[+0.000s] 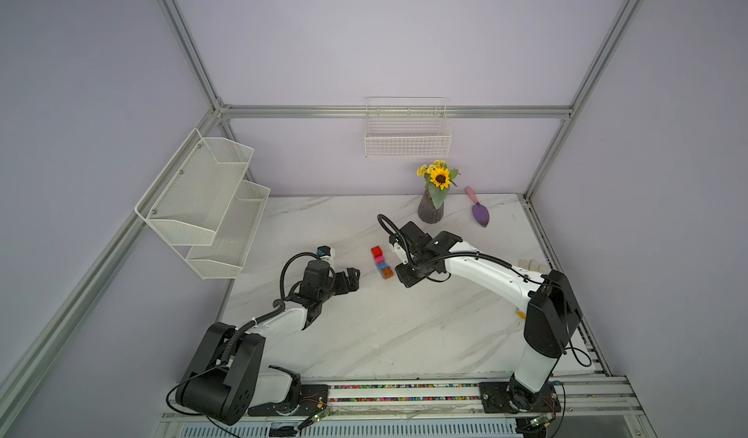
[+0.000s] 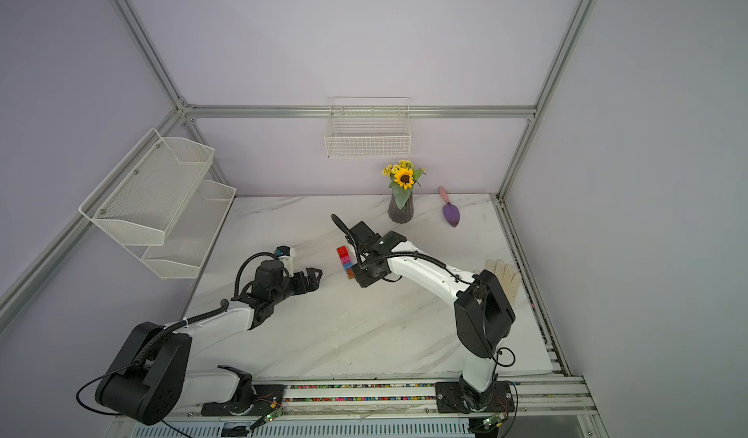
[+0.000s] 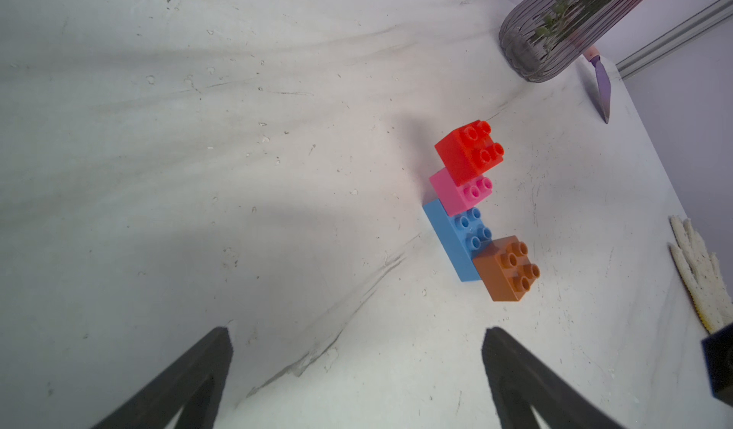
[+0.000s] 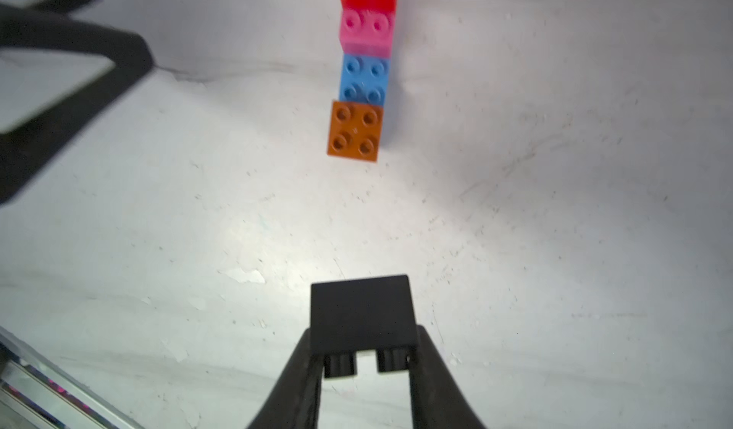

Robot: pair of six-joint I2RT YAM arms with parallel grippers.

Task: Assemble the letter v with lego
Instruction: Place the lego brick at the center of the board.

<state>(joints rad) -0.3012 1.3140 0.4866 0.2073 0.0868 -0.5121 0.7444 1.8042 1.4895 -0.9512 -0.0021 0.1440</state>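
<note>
Red (image 3: 464, 153), pink (image 3: 448, 189), blue (image 3: 452, 240) and orange (image 3: 503, 272) bricks sit joined ahead of the right gripper (image 4: 364, 341), which clamps the unplaced black brick (image 4: 361, 308); left gripper (image 3: 357, 334) gapes, empty.

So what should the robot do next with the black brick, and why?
Probably carry the black brick, clamped in the right tool, over to the orange brick and press it on, stepped outward. The red brick and pink brick already climb from one end of the blue brick; the orange side has just one step.
</note>
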